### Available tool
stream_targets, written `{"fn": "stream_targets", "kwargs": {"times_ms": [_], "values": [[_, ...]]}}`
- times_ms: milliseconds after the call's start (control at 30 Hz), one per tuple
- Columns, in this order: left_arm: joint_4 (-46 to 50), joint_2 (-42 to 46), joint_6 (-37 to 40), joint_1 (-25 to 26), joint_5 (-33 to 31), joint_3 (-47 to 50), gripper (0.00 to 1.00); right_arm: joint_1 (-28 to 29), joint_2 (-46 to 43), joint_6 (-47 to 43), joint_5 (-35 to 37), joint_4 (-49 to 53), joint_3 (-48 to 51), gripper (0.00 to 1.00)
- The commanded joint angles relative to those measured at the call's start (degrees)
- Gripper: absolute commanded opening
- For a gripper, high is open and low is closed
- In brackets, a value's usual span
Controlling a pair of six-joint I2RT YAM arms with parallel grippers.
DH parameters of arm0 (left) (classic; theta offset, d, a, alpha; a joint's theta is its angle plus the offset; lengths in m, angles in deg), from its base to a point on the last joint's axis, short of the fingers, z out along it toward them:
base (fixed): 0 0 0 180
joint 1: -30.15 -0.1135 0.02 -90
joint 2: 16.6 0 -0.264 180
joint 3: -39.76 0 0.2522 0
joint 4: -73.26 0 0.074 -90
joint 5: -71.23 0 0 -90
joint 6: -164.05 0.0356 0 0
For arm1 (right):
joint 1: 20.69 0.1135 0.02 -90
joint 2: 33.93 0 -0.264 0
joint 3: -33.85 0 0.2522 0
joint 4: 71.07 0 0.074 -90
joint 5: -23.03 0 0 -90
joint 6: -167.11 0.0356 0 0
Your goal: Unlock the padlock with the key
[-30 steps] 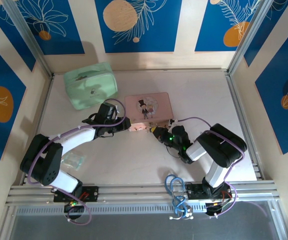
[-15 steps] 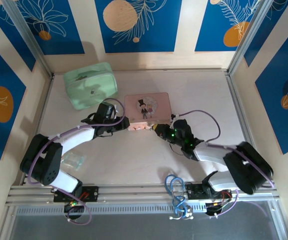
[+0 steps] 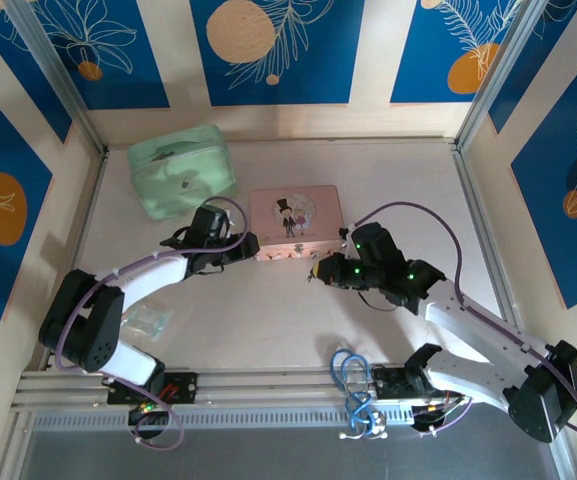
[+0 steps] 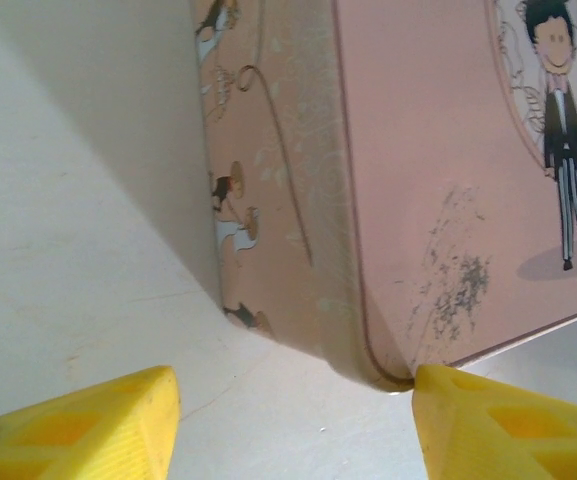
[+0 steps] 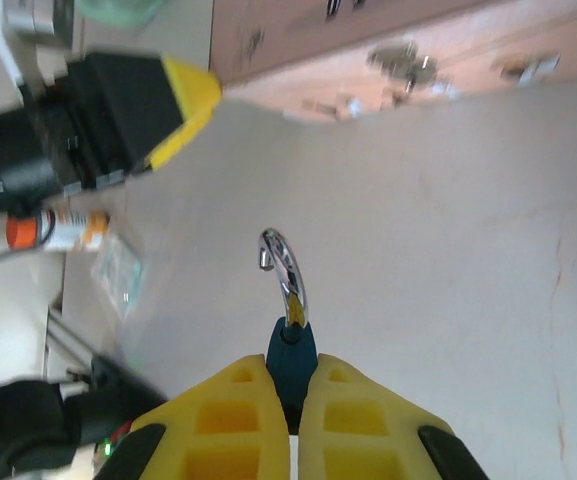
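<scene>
— Where's the padlock (image 5: 290, 348) right now?

— In the right claw (image 5: 290, 375), which is clenched on its blue body, over the surface (image 5: 448, 250) just in front of the pink tin (image 4: 438, 150) and apart from it.

— Which way does it lie?

— Its long axis runs straight on from the claw. The body is buried between the yellow pads (image 5: 238, 410) and the silvery shackle (image 5: 283, 268) sticks out ahead, towards the tin's front. One end of the shackle looks free, so I'd judge it open.

— And a key?

— The keyhole end is hidden between the pads, so I can't tell.

— The other arm?

— The left claw (image 4: 293, 400) is released, its fingers spread either side of the tin's near corner. It faces the right claw from the tin's other end, and is plainly nearer to the tin, while the right one holds the lock. Any next move depends on where that shackle points.
</scene>
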Motion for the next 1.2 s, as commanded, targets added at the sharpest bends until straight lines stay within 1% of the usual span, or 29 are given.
{"fn": "stream_targets", "kwargs": {"times_ms": [0,167,300,433,567,667,800,933,1033,1133,1167], "values": [[4.7,3.8,1.5,-0.9,-2.9,-3.9,0.66,2.4,-0.4,-1.5,-3.7,12.6,-3.1,0.00],[11.7,9.5,4.4,-0.9,-5.5,-9.9,0.72,5.0,1.7,-1.3,-7.7,13.8,-7.3,0.00],[14.2,14.5,4.7,-0.9,-4.2,-10.6,0.74,6.0,5.1,-1.4,-11.5,13.4,-9.1,0.00],[14.3,20.9,4.2,-0.9,-1.2,-5.1,0.73,6.5,8.3,-0.6,-16.0,9.3,-7.2,0.00],[15.7,27.5,3.3,-0.8,1.0,1.4,0.71,7.0,12.7,-1.3,-19.0,7.3,-6.1,0.00],[16.5,32.1,2.4,-0.8,2.2,6.2,0.70,7.6,17.2,-2.8,-19.6,7.2,-6.7,0.00],[18.1,36.9,1.0,-0.8,2.2,11.1,0.69,6.1,25.7,-5.3,-22.2,7.5,-8.6,0.00],[18.4,39.1,-0.5,-0.8,2.3,13.4,0.67,3.8,34.0,-7.9,-23.5,7.1,-10.9,0.00],[17.6,39.2,-1.5,-0.7,2.8,14.5,0.65,2.4,38.1,-9.0,-25.4,5.6,-12.1,0.00],[17.2,39.1,-1.9,-0.7,3.3,15.2,0.64,1.6,39.7,-9.9,-24.6,5.9,-13.1,0.00],[17.3,39.1,-1.9,-0.7,3.3,15.3,0.64,1.2,39.8,-10.0,-24.1,6.1,-13.2,0.04]]}}
